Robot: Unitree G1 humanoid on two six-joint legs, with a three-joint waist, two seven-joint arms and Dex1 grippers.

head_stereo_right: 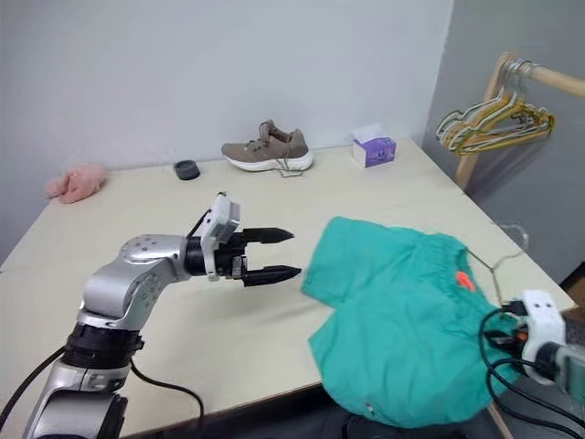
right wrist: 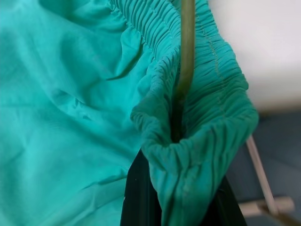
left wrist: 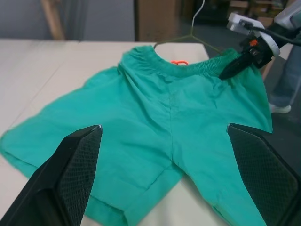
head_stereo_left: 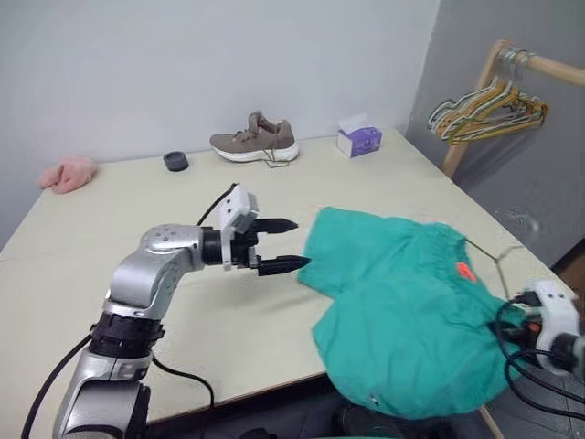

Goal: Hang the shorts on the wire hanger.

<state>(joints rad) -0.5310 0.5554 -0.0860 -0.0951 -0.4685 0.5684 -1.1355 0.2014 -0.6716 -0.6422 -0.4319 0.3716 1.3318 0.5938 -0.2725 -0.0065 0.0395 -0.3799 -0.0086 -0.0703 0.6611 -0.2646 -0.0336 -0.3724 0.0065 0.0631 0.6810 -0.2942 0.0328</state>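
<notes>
The shorts [head_stereo_left: 402, 311] lie spread on the table [head_stereo_left: 110, 229], at its near right corner, with one leg hanging over the front edge. The gathered waistband faces the right edge of the table, and the orange drawstring [head_stereo_left: 465, 271] shows at its middle.

The wire hanger [head_stereo_left: 494, 258] sits at the waistband. Its thin wire emerges from the fabric beside the drawstring and runs toward the table's right edge. In the right wrist view the wire [right wrist: 184, 70] enters a fold of the waistband, so part of the hanger appears to be inside the shorts.

The right gripper [left wrist: 235, 69] is closed on the waistband corner at the table's right edge (fabric bunches over its fingers in the right wrist view). Whether the wire is also pinched there cannot be told.

The left gripper [head_stereo_left: 285, 245] hovers above the table just left of the shorts, pointing at the far leg hem. Its jaws stand wide apart and hold nothing.

Step in hand, as judged: carrying the shorts away on the hanger, with the right gripper. The next move calls for the right gripper to lift the shorts on the hanger off the table, toward the rack. The right grip should hold meanwhile, or the waistband may slide off.
</notes>
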